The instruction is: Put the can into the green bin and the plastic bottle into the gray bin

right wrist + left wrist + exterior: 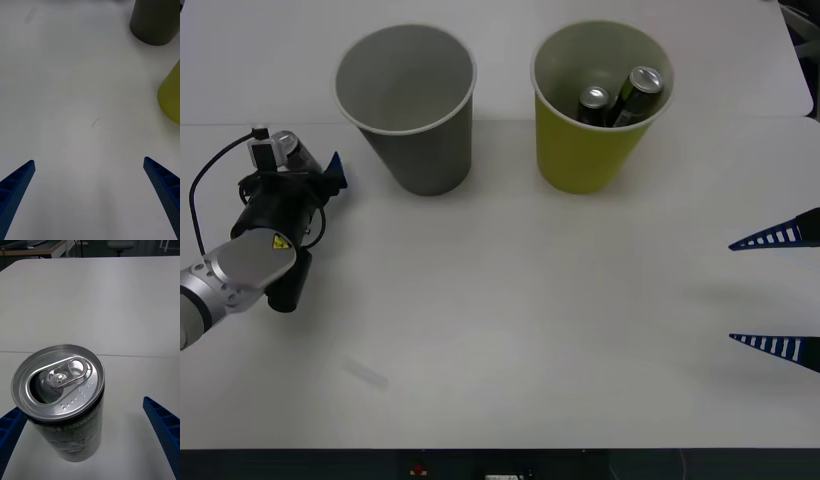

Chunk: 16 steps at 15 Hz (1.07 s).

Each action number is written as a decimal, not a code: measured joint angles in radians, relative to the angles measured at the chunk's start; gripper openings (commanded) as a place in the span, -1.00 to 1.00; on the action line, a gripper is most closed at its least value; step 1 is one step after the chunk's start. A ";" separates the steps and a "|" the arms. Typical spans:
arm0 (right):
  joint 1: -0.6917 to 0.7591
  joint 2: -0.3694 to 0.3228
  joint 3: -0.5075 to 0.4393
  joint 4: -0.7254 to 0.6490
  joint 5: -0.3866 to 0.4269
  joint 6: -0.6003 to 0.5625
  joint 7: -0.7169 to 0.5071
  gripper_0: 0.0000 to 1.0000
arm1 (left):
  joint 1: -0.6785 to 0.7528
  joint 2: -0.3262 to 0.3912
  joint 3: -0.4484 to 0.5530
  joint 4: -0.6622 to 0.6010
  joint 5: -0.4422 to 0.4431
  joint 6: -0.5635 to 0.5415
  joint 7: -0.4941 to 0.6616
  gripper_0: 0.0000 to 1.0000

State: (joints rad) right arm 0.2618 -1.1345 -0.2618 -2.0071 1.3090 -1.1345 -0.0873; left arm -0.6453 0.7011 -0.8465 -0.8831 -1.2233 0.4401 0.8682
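standing upright on the white table (510,330) at its left side, a can (62,405) with an opened top sits between the spread blue fingers (161,427) of the left gripper (310,165), one finger beside its wall and the other well clear. two more cans (620,95) lean inside the green bin (590,150), which stands just beside the gray bin (425,150) at the table's far side. the right gripper (780,290) hangs at the right edge, its fingers wide apart over bare table.

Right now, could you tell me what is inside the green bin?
Two dark cans with silver tops lean inside the green bin. Its wall hides their lower parts and the bottom.
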 measured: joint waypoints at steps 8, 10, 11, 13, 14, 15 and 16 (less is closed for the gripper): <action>0.000 0.000 0.000 0.000 0.000 0.000 0.000 1.00 | -0.027 -0.012 0.003 0.027 0.018 -0.021 -0.003 -0.61; 0.000 0.000 0.000 0.000 0.000 0.000 0.000 1.00 | -0.026 -0.012 0.003 0.027 0.015 -0.021 -0.004 -1.00; 0.000 0.000 0.000 0.000 0.000 0.000 0.000 1.00 | -0.026 -0.012 0.003 0.027 0.014 -0.021 -0.004 -1.00; 0.000 0.000 0.000 0.000 0.000 0.000 0.000 1.00 | -0.025 -0.011 0.003 0.027 0.013 -0.021 -0.004 -1.00; 0.000 0.000 0.000 0.000 0.000 0.000 0.000 1.00 | -0.025 -0.012 0.003 0.027 0.012 -0.021 -0.004 -1.00; 0.000 0.000 0.000 0.000 0.000 0.000 0.000 1.00 | -0.025 -0.011 0.003 0.027 0.010 -0.021 -0.004 -1.00; 0.000 0.000 0.000 0.000 0.000 0.000 0.000 1.00 | -0.025 -0.009 0.004 0.027 0.005 -0.029 -0.003 -1.00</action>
State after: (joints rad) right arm 0.2618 -1.1345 -0.2618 -2.0071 1.3090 -1.1345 -0.0872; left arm -0.6706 0.6918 -0.8426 -0.8563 -1.2179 0.4114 0.8654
